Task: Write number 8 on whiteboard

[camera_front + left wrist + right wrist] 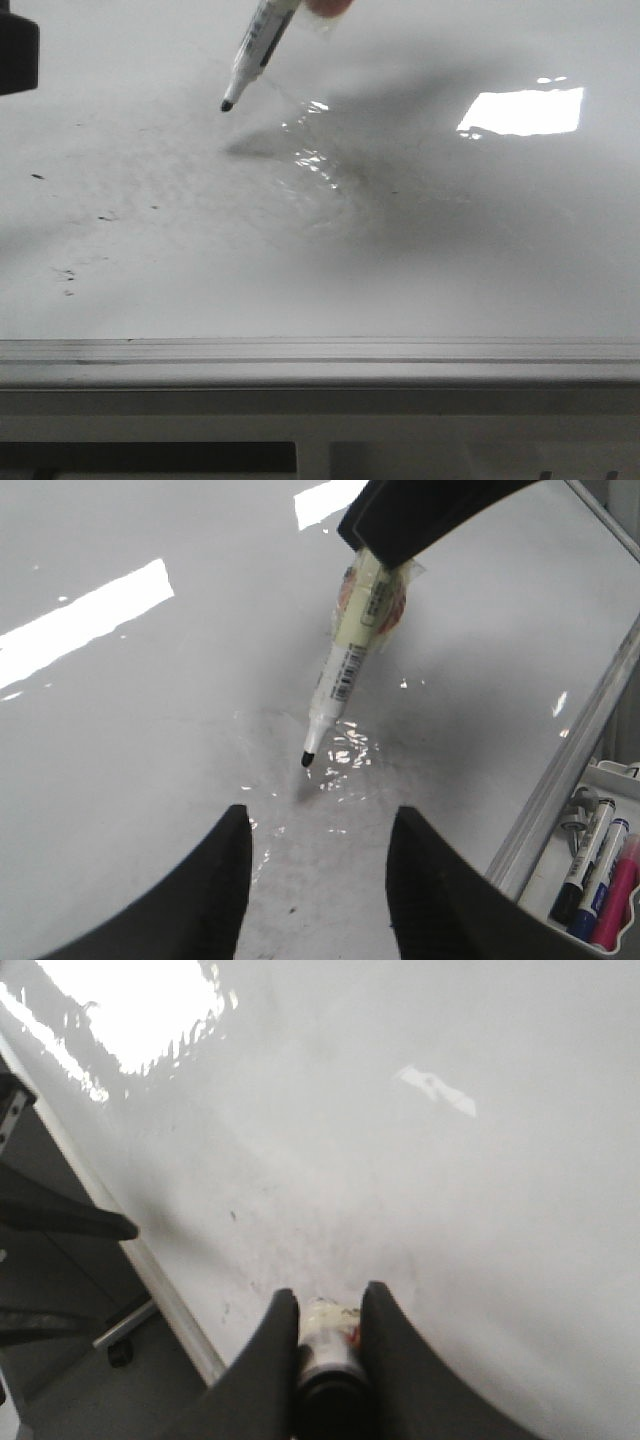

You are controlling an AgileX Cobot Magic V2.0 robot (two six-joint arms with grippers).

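- The right gripper (328, 1332) has its two smooth black, curved fingers closed on the rear end of a marker (345, 667), pinching it from both sides.
- The marker is a slim round tube, white with a pale yellowish label, a barcode strip and a grey-white tapered neck ending in a small black felt tip (228, 105); clear crinkled tape and a reddish patch wrap the barrel where the fingers hold it.
- It hangs tilted, tip lowest, close above the whiteboard (450, 260); whether the tip touches the surface cannot be told, though a soft shadow lies just beside it.
- The left gripper (320, 880) shows two broad matte black fingers standing apart with nothing between them, hovering near the marker tip.
- The whiteboard is a large, glossy white sheet with bright rectangular glare patches, wet-looking ripples of reflection under the marker, a faint grey smudged haze and a few small black specks.
- No drawn figure 8 can be made out on the board.
- A ribbed grey metal rail (320, 352) runs straight along the board's near edge.
- Past the rail sits a white tray (614, 776) with three capped pens (600, 872): one black-ended, one blue-ended, one pink.
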